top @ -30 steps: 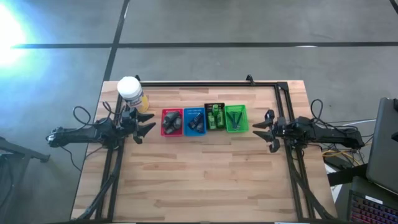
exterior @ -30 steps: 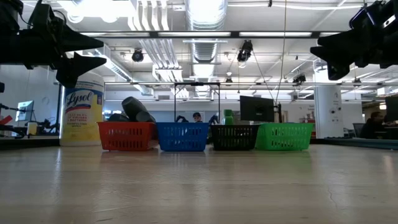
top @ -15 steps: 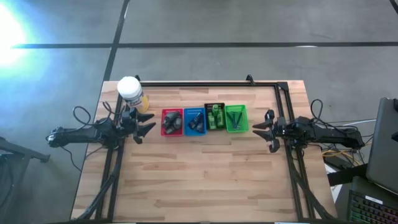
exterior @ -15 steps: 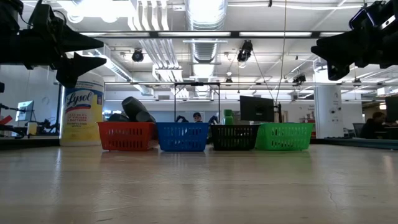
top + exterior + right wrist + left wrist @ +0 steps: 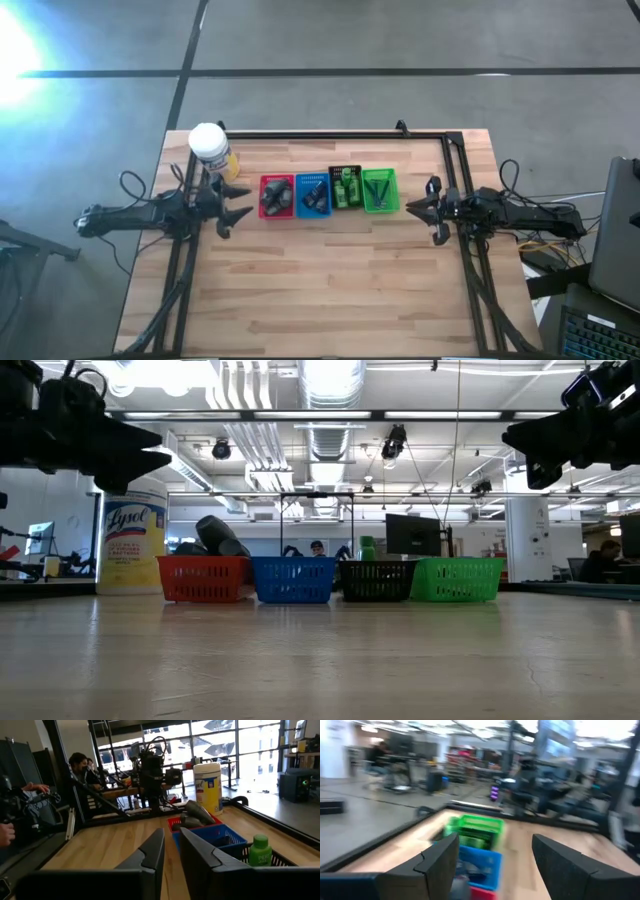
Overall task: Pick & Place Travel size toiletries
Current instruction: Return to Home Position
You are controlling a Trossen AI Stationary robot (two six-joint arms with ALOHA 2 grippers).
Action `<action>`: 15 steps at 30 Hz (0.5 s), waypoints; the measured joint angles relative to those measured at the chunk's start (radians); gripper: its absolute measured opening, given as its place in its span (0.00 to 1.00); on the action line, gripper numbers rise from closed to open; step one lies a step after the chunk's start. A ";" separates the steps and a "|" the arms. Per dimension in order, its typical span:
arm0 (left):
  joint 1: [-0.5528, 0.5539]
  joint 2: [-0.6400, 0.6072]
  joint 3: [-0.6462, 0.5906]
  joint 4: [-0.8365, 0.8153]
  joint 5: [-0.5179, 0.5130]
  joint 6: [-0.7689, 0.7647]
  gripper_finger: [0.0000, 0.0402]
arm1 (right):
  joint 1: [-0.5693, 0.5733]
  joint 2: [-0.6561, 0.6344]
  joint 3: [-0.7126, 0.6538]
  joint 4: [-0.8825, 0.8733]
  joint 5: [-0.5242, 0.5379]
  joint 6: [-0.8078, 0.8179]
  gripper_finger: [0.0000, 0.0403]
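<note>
The toiletries lie in four small trays in a row at the table's middle. Dark grey tubes [image 5: 276, 198] fill the red tray [image 5: 277, 182]. Dark items [image 5: 312, 197] sit in the blue tray [image 5: 313, 177], green bottles [image 5: 346, 187] in the black tray [image 5: 345, 169], and thin dark sticks [image 5: 377, 192] in the green tray [image 5: 380, 174]. My left gripper [image 5: 240, 212] hovers open above the table, left of the red tray. My right gripper [image 5: 412, 207] hovers right of the green tray, its fingers a narrow gap apart [image 5: 171, 845]. Neither gripper touches anything.
A white-capped yellow wipes jar [image 5: 209, 145] stands at the far left corner, just beyond my left arm. A black frame rail [image 5: 330, 134] runs along the far edge. Bare wood [image 5: 330, 280] spreads across the near half. People sit beyond the table [image 5: 80, 767].
My left gripper has shifted a little toward the near edge and rolled about its wrist. In the low view its two fingers show only a slight turn. My right gripper has closed further, and the trays have kept still.
</note>
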 joint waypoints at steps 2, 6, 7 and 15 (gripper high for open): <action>0.009 0.000 0.000 -0.009 0.081 0.014 0.64 | 0.000 0.001 0.000 0.000 0.000 0.001 0.12; 0.028 0.000 0.000 -0.034 0.271 0.072 0.64 | 0.000 0.001 0.000 0.000 0.000 0.000 0.11; 0.030 0.000 0.000 -0.032 0.293 0.082 0.64 | 0.000 0.001 0.000 0.000 0.000 0.001 0.11; 0.034 0.000 0.000 -0.026 0.263 0.081 0.64 | 0.000 0.001 0.000 0.000 0.000 0.001 0.15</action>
